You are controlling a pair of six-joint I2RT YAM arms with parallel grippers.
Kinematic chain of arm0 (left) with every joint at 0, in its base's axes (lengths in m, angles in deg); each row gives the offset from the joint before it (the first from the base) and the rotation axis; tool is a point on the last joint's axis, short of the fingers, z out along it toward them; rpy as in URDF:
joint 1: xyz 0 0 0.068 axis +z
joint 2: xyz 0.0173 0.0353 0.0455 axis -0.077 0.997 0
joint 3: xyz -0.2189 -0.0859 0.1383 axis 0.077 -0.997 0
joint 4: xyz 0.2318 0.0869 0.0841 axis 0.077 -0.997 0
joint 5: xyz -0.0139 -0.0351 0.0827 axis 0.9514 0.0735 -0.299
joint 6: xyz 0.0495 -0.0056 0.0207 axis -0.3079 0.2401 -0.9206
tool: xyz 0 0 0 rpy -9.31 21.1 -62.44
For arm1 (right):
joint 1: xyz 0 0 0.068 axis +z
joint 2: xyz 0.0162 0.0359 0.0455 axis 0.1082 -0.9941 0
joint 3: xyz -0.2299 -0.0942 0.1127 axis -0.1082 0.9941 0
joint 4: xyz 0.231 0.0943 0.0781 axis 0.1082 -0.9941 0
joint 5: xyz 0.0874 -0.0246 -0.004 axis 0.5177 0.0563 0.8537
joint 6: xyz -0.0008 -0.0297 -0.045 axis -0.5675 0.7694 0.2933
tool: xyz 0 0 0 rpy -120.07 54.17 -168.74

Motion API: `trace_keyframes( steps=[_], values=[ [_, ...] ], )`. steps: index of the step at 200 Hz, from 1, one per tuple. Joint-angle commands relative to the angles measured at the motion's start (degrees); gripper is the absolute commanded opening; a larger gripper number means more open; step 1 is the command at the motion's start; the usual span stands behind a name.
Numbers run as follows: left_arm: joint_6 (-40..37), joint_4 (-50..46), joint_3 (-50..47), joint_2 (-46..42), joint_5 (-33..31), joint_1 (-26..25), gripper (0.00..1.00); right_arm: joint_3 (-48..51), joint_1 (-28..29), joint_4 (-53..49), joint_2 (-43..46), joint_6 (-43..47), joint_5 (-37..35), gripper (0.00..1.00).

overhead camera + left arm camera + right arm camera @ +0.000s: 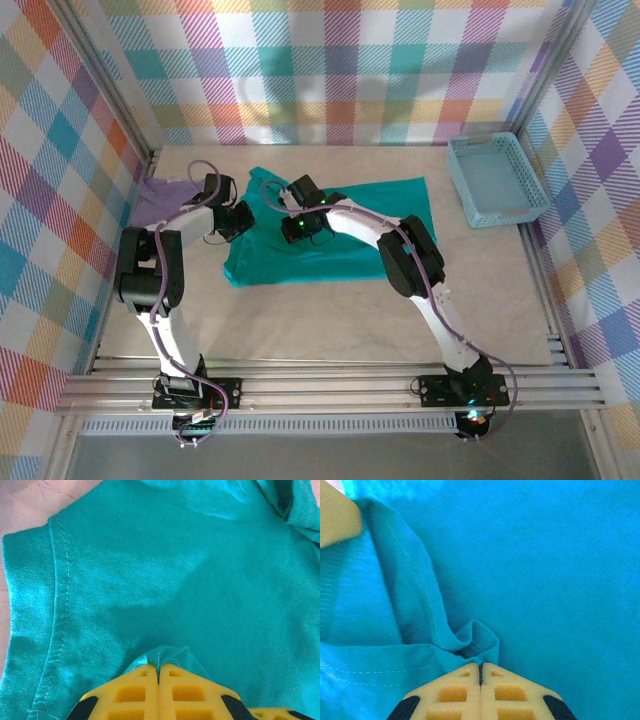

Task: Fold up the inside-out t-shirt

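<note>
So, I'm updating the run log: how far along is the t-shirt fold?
Early. Done: the t-shirt lies folded in half lengthwise on the table, and both grips are made. In hand: the left gripper and right gripper are each shut on a pinch of its fabric. Left: the remaining folds.

Bright even overhead light, soft shadows, faint sheen on the t-shirt (150,580), right-wrist colours bluish.
</note>
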Motion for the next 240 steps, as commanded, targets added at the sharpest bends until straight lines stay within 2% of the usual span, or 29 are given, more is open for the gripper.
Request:
trace_keyframes(
  steps=[1,64,121,170,216,240],
  values=[
    [-1.08,-2.18,1.63,0.67,0.12,0.62,0.03,1.23,-0.52,1.81,3.96,-0.09,0.04,0.01],
    [-1.11,-2.66,2.82,1.87,0.26,0.62,0.04,2.72,-1.70,2.30,4.44,-0.64,-0.52,0.01],
    [-0.47,-3.15,5.34,4.93,0.47,0.62,0.06,1.96,-2.83,0.55,2.69,-3.13,-2.43,0.06],
    [0.10,-3.50,6.99,6.14,-0.37,0.62,0.22,-0.25,-3.26,-3.08,2.08,-5.82,-6.47,0.16],
    [0.07,-4.18,6.30,2.01,-1.26,0.62,0.36,1.52,-3.35,-3.67,5.59,-5.07,-9.25,0.29],
    [0.54,-3.71,4.36,-2.16,-1.21,0.53,0.44,7.99,-2.77,2.33,10.71,-1.85,-4.41,0.32]
  ],
)
